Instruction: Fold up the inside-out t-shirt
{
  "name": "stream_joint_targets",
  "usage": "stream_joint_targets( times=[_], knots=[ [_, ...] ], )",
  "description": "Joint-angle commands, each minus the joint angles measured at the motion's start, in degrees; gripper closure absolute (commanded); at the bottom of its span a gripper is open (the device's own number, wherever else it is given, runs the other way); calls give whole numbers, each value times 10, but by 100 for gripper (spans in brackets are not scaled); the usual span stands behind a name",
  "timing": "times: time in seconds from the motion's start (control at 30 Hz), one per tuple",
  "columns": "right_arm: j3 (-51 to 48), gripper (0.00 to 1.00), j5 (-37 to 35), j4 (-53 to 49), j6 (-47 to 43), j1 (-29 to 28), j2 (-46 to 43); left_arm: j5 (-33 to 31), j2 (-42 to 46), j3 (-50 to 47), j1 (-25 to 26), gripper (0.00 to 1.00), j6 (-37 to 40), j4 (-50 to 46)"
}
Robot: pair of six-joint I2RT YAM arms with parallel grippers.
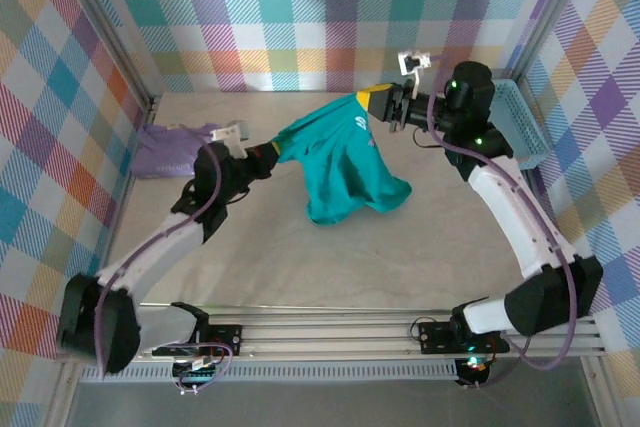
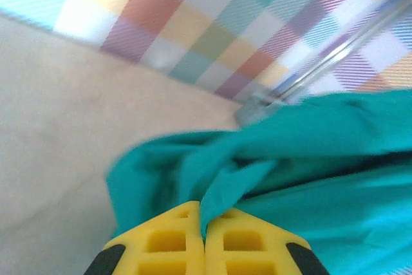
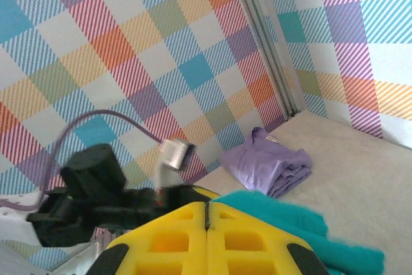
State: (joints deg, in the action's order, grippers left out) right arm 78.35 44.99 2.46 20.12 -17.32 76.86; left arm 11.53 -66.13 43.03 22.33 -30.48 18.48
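Observation:
The inside-out t-shirt [image 1: 350,172], teal-green, hangs stretched between my two grippers above the middle of the table, its lower part bunched on the surface. At the shirt's left end my left gripper [image 1: 266,158] is shut. The left wrist view shows a fold of the t-shirt [image 2: 309,152] pinched between the yellow fingers [image 2: 174,239] of that gripper [image 2: 205,217]. My right gripper [image 1: 378,102] is shut at the raised upper right edge of the shirt. In the right wrist view, teal t-shirt cloth [image 3: 290,214] lies against the closed right gripper [image 3: 207,207].
A folded pale lavender garment [image 1: 172,151] lies at the back left of the table; this lavender garment [image 3: 270,165] also sits near the checked wall. A blue basket [image 1: 520,122] stands at the back right. Checked walls enclose three sides.

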Motion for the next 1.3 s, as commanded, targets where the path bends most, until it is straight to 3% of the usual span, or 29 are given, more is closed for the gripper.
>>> stream_joint_targets(
  times=[0.0,0.13,0.27,0.43,0.53,0.63,0.8,1.03,1.27],
  knots=[
    [-75,100,-21,26,-50,3,-55,-3,30,-58,47,100,74,-7],
    [-202,100,-26,1,-92,3,-98,29,24,-113,121,85,131,-53],
    [-292,100,-19,-13,-103,3,-132,58,22,-154,151,72,140,-68],
    [-364,100,-18,-48,-116,3,-175,17,57,-144,155,54,140,-111],
    [-375,100,-11,-72,-138,3,-189,0,26,-95,179,45,193,-149],
    [-372,100,-21,-113,-167,3,-197,-23,-30,-48,203,41,238,-173],
    [-384,100,-66,-152,-143,3,-210,-84,-113,30,197,36,181,-180],
    [-458,100,-126,-147,-65,3,-266,-28,-304,224,171,34,112,-310],
    [-499,100,-137,-113,-28,3,-279,16,-449,362,166,35,105,-387]
  ],
)
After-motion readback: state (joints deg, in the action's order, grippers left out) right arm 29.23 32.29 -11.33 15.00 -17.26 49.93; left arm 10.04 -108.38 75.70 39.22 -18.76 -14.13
